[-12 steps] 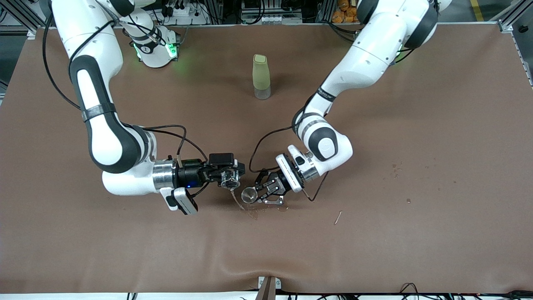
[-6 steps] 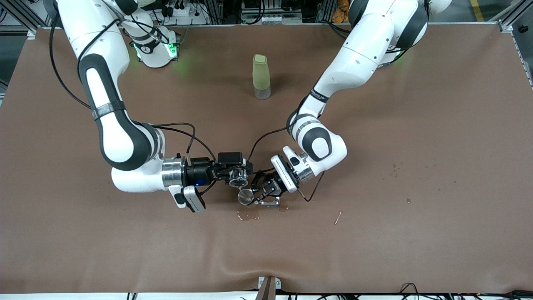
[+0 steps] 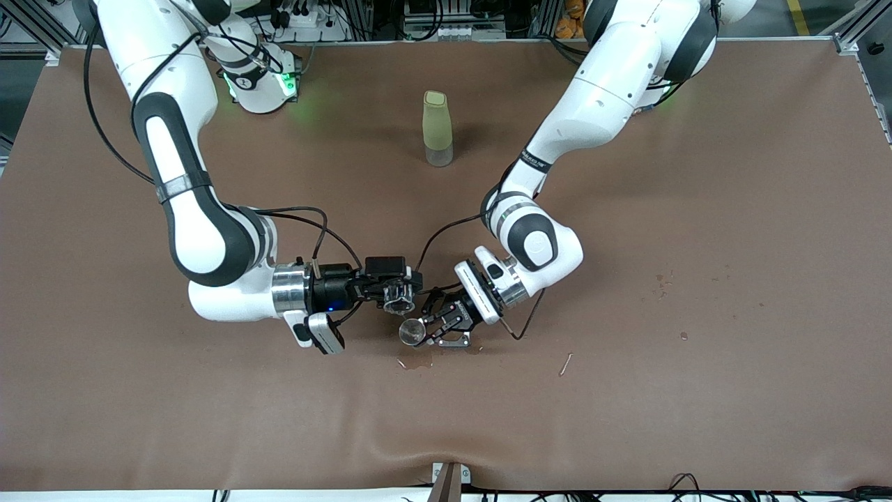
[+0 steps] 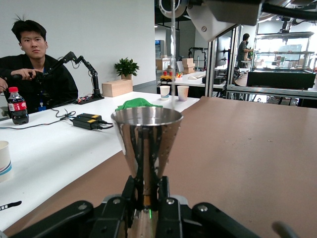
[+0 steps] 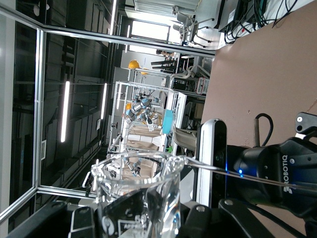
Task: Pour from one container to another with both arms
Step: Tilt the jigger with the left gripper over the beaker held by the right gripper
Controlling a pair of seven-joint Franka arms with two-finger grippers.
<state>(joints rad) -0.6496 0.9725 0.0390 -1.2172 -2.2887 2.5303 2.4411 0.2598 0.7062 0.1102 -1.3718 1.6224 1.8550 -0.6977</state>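
Pour geometry looked tight: right end effector [image 3: 398, 301] gripped a tipped glass beaker [image 5: 136, 191] just above the upright steel jigger [image 3: 412, 332] clamped in the left end effector [image 3: 426, 329], over the tabletop [image 3: 697, 209], spill [image 3: 417, 362] beneath.

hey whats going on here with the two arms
Both arms meet over the middle of the table for a pour. The right gripper holds a clear glass cup tipped on its side; the left gripper holds a metal jigger upright, just below it. A small wet spill marks the brown table. A green bottle stands untouched nearer the robots' bases.
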